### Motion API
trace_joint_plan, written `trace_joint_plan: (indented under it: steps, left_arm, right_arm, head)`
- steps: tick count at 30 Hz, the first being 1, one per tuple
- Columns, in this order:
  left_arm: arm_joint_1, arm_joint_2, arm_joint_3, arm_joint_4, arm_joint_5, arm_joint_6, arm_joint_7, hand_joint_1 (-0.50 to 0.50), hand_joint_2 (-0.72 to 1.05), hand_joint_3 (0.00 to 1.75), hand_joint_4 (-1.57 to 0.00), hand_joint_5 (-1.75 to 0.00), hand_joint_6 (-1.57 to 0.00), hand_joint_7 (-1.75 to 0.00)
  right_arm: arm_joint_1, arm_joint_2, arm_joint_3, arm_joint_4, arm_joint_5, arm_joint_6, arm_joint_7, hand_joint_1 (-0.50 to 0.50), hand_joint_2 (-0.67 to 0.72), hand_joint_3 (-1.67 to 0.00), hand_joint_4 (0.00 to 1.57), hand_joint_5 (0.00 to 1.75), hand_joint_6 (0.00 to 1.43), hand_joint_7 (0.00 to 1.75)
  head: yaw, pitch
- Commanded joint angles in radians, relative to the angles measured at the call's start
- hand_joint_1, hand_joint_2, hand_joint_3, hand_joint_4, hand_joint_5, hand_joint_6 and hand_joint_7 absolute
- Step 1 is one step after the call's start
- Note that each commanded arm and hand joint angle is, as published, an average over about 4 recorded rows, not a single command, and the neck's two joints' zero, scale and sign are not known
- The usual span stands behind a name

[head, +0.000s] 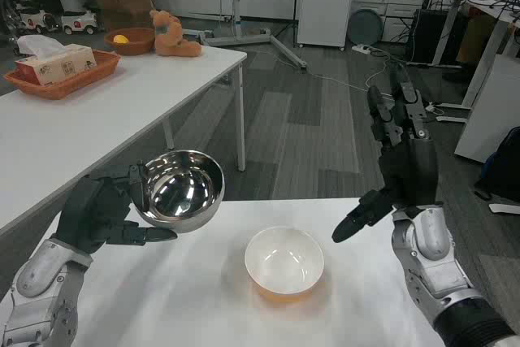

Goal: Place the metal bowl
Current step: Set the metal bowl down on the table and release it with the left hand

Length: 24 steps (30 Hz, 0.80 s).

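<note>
A shiny metal bowl [182, 189] hangs tilted above the far left edge of the white table [203, 298], its mouth turned toward me. My left hand [104, 213] grips it by the left rim and underside. A white bowl with an orange base [284, 260] stands upright on the table, to the right of and below the metal bowl. My right hand [398, 160] is raised above the table's right side, fingers spread and pointing up, holding nothing.
A second white table [97, 119] stands at the back left with a brown bowl, a plush toy and an orange tray [61, 75] holding a tissue box. Grey floor, cabinets and desks lie beyond.
</note>
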Motion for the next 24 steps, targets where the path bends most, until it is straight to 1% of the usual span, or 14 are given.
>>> trace_joint_plan:
  steps: [1, 4, 24]
  left_arm:
    - [0.016, 0.016, -0.031, -0.002, -0.035, -0.029, 0.002, -0.03, 0.96, 0.35, -0.79, -1.64, -1.18, -1.47]
    - [0.017, 0.016, -0.031, -0.002, -0.036, -0.029, 0.002, -0.03, 0.96, 0.35, -0.79, -1.64, -1.18, -1.47]
    - [0.017, 0.016, -0.034, 0.011, -0.036, -0.035, 0.002, -0.03, 0.96, 0.35, -0.79, -1.64, -1.18, -1.47]
  right_arm:
    - [0.030, -0.001, 0.000, -0.028, 0.005, 0.013, -0.004, -0.46, 0.66, 0.00, 0.00, 0.00, 0.00, 0.00]
    - [0.030, -0.001, 0.000, -0.028, 0.004, 0.013, -0.004, -0.46, 0.66, 0.00, 0.00, 0.00, 0.00, 0.00]
    - [0.030, 0.003, -0.002, -0.025, 0.004, 0.013, -0.004, -0.46, 0.66, 0.00, 0.00, 0.00, 0.00, 0.00]
  head:
    - [0.054, 0.009]
    - [0.031, 0.006]
    - [0.035, 0.005]
